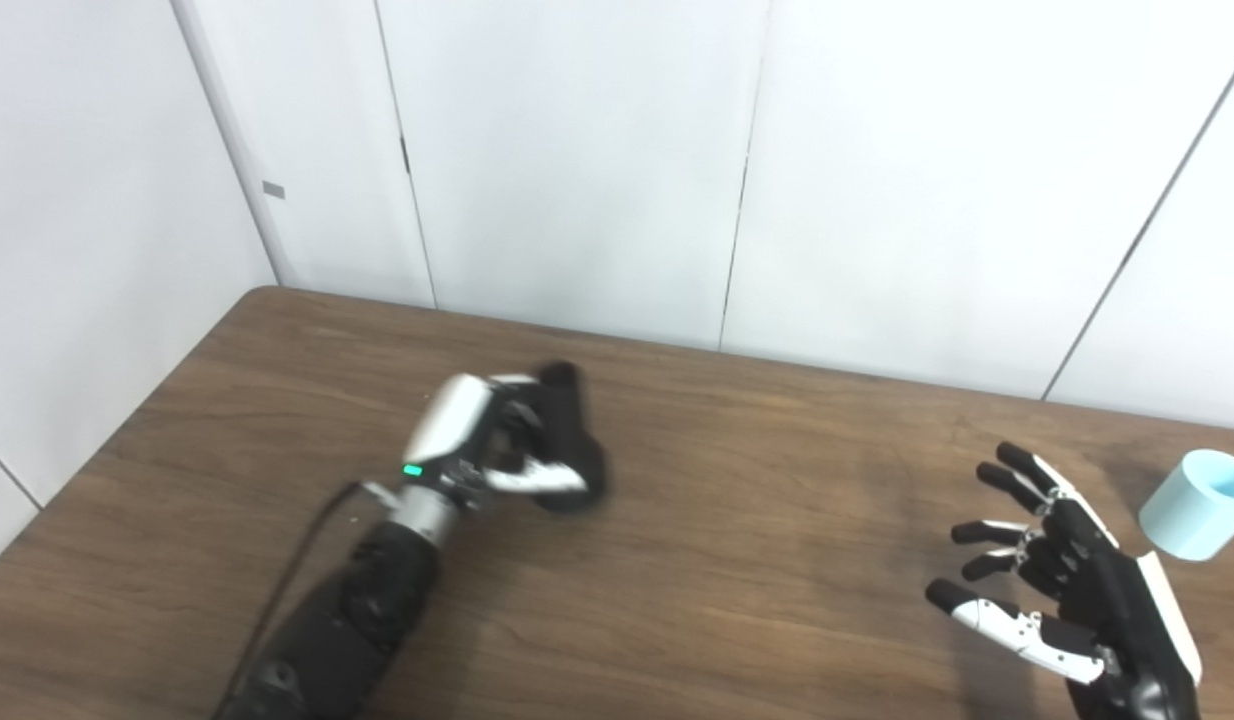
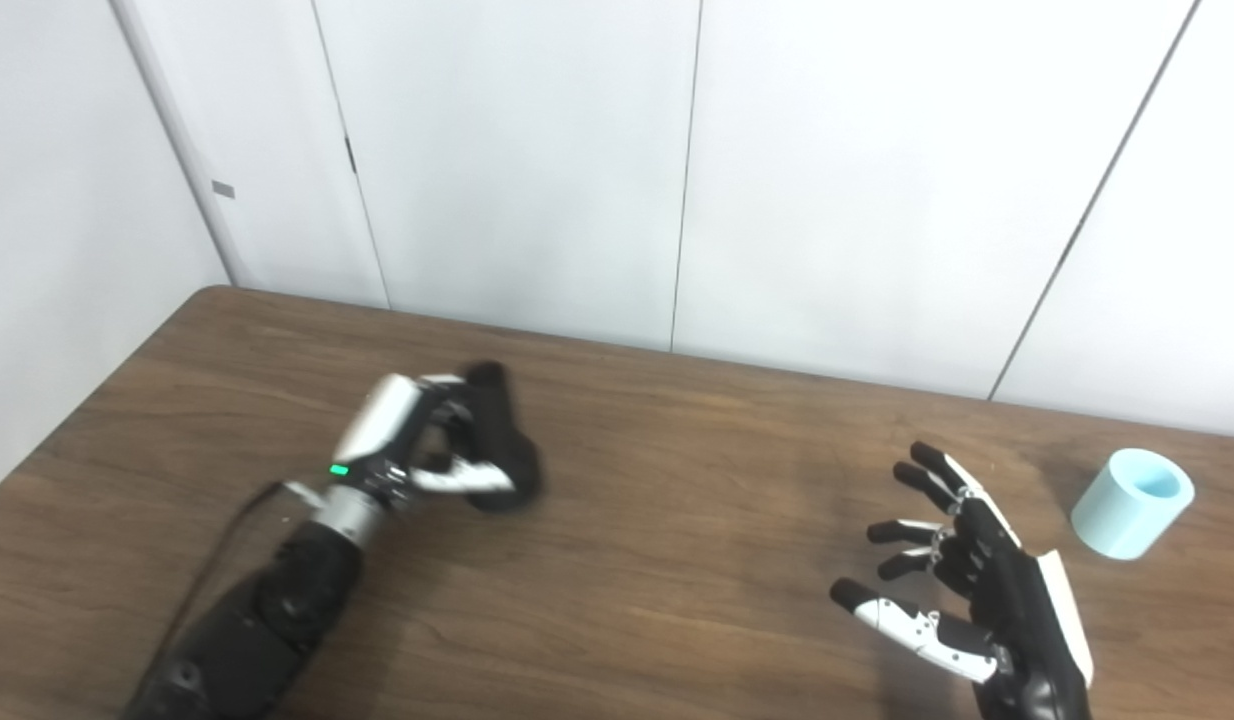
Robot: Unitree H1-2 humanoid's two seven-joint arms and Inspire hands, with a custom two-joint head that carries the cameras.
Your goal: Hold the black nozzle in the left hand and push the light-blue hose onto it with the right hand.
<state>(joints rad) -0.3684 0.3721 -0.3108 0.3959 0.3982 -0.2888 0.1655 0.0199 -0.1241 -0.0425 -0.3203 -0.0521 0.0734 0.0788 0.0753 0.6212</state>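
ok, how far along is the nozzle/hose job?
Done: left hand is closed around the black nozzle by the table. In hand: right hand is open, empty, short of the light-blue hose. Left: grasp hose, push it onto nozzle.
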